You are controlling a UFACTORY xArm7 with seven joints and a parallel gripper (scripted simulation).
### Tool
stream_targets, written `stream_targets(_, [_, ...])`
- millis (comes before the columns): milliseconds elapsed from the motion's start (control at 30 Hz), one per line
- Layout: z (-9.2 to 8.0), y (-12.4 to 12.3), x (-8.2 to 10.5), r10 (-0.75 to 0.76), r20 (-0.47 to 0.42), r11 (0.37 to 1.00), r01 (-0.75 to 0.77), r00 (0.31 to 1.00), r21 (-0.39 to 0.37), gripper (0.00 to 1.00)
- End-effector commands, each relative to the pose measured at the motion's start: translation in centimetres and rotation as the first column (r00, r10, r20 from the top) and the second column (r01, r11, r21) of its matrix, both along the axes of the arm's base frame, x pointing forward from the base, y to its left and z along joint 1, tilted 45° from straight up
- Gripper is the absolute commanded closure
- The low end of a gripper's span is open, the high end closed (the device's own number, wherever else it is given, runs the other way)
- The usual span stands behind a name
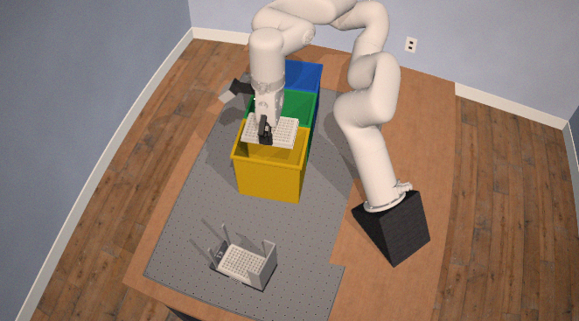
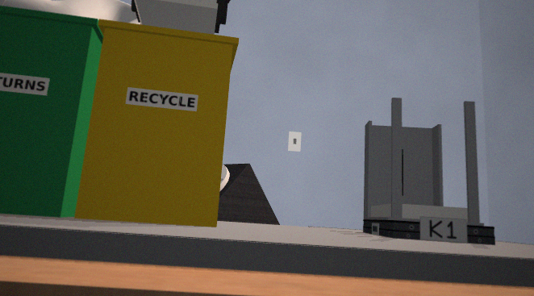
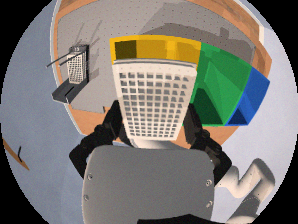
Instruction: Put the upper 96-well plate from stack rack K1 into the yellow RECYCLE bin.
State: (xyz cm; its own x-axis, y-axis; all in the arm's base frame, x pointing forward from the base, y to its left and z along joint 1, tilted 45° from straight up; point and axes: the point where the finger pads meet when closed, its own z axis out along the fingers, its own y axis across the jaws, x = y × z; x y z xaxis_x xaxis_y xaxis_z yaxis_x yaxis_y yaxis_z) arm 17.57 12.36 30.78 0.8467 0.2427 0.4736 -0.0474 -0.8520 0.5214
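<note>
top: high, oblique | exterior: table-level, near | wrist: downward | shared: yellow bin [image 1: 268,173]

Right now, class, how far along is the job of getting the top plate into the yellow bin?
Done: the upper plate is off the rack, where the lower plate sits. In hand: the claw grips the plate over the yellow bin. Left: drop it in; all bins stand upright.

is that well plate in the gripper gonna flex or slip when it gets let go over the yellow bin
The plate looks stiff: it juts flat past the gripper without sagging. It is probably light, being mostly open wells. Held mid-span, it should drop fairly level into the yellow bin, though it might tilt.
</note>
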Motion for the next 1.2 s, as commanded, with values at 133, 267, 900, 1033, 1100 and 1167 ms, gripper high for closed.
stream_targets(133, [0.0, 0.0, 0.1, 0.002, 0.002, 1.000, -0.002, 1.000, 0.002, 1.00])
stream_targets(267, [-0.3, -0.1, 0.3, 0.002, 0.002, 1.000, -0.002, 1.000, 0.002, 1.00])
stream_targets(900, [-1.3, -0.7, 1.0, 0.002, 0.002, 1.000, -0.002, 1.000, 0.002, 1.00])
stream_targets(1033, [-1.3, -0.7, 1.0, 0.002, 0.002, 1.000, -0.002, 1.000, 0.002, 1.00])
stream_targets(1100, [-1.2, -0.7, 1.0, 0.002, 0.002, 1.000, -0.002, 1.000, 0.002, 1.00])
stream_targets(1167, [-1.2, -0.7, 1.0, 0.002, 0.002, 1.000, -0.002, 1.000, 0.002, 1.00])
